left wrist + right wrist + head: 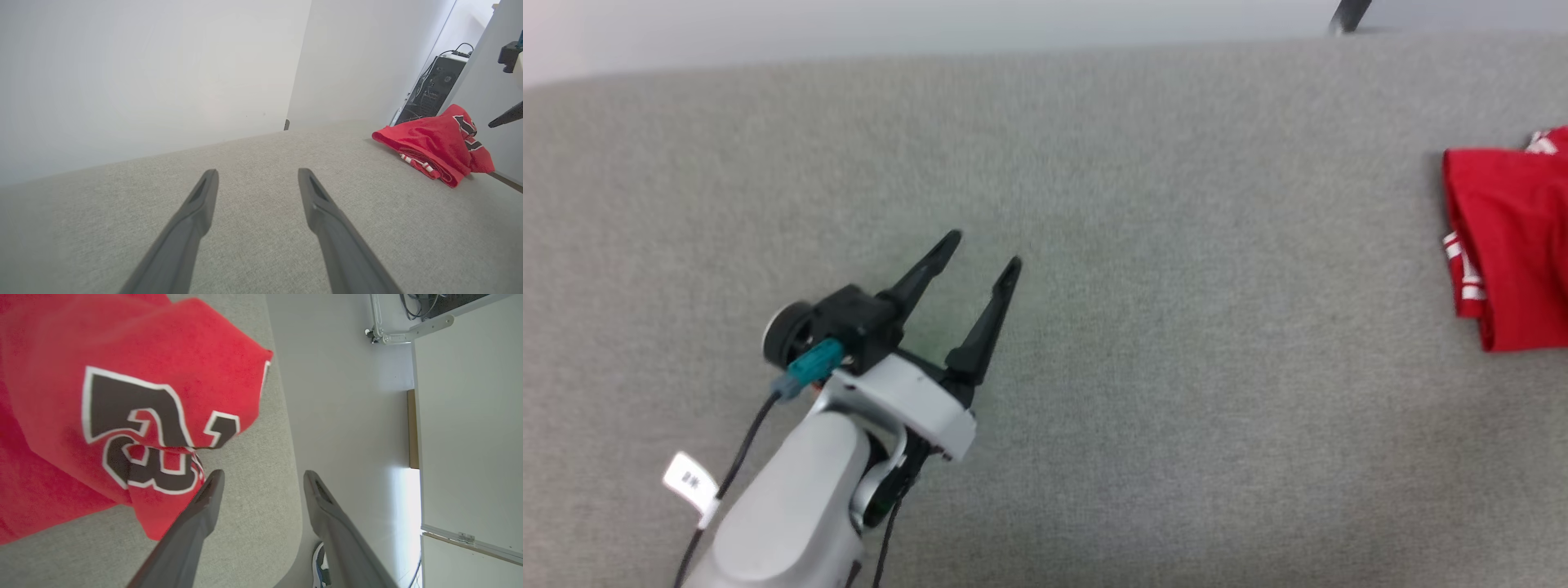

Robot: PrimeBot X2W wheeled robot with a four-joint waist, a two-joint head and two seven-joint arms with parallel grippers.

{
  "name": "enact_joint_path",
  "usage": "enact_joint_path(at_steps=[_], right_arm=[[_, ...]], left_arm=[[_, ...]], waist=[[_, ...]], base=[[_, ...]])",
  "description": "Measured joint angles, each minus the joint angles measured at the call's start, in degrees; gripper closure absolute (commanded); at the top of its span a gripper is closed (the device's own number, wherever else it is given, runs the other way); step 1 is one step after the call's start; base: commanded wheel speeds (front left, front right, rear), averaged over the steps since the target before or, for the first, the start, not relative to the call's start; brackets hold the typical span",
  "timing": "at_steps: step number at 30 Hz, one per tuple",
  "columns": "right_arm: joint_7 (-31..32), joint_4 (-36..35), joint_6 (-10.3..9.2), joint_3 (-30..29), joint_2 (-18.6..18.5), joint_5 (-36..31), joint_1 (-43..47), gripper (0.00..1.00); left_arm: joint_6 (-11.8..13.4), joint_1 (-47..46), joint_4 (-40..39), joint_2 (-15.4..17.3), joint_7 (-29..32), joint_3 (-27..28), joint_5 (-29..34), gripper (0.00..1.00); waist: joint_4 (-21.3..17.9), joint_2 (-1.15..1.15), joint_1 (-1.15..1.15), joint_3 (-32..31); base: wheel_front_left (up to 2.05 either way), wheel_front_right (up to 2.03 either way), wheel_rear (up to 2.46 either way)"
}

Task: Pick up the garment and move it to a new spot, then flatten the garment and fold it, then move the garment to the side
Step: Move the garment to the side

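**Garment at the right border, beside the right arm's fingers**

The grey padded surface spans the head view. The garment lies at the middle right border as a folded red bundle. Its long side runs top to bottom of the frame, close to the surface's edge. The left gripper, at lower left, has its fingers spread and empty, well apart from the bundle. In the right wrist view the right gripper is also spread, with nothing between its fingers. The cloth with the black numeral lies to the upper left, just beside or touching the left-hand finger. The right arm is much the nearer, so any further handling looks to be its job.
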Motion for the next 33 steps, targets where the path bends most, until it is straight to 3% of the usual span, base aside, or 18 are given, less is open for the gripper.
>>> enact_joint_path(at_steps=[6,13,18,24,27,33], right_arm=[[-2.1,1.1,0.00,-1.7,-1.3,-6.3,-1.6,0.00],[-7.4,-0.8,0.00,-2.8,2.0,-8.6,-0.2,0.00],[-15.0,-5.9,0.00,-1.9,5.0,-4.7,3.0,0.00],[-24.1,-16.6,0.00,1.0,8.0,6.3,11.1,0.00],[-30.1,-24.9,0.00,4.4,6.9,9.5,15.7,0.00],[-40.3,-35.8,0.00,4.3,6.7,11.9,25.6,0.00]], left_arm=[[0.0,4.1,-0.6,0.7,0.0,2.9,-0.5,0.00],[0.0,10.7,-1.5,1.5,0.0,7.1,-0.7,0.00],[0.0,14.7,-2.7,2.2,0.0,10.3,-0.3,0.00],[0.0,19.2,-4.3,1.9,0.0,14.5,0.2,0.00],[0.0,21.1,-5.6,1.4,0.0,15.9,0.7,0.00],[0.6,25.0,-7.9,-0.1,0.0,19.1,2.1,0.00]], waist=[[-0.1,0.00,0.00,-5.1],[-0.1,0.00,0.00,-11.4],[0.3,0.00,0.00,-15.4],[1.6,0.00,0.00,-19.1],[2.9,0.00,0.00,-20.2],[5.6,0.00,0.00,-21.9]], base=[[0.00,0.00,0.00],[0.00,0.00,0.00],[0.00,0.00,0.00],[0.00,0.00,0.00],[0.00,0.00,0.00],[0.00,0.00,0.00]])
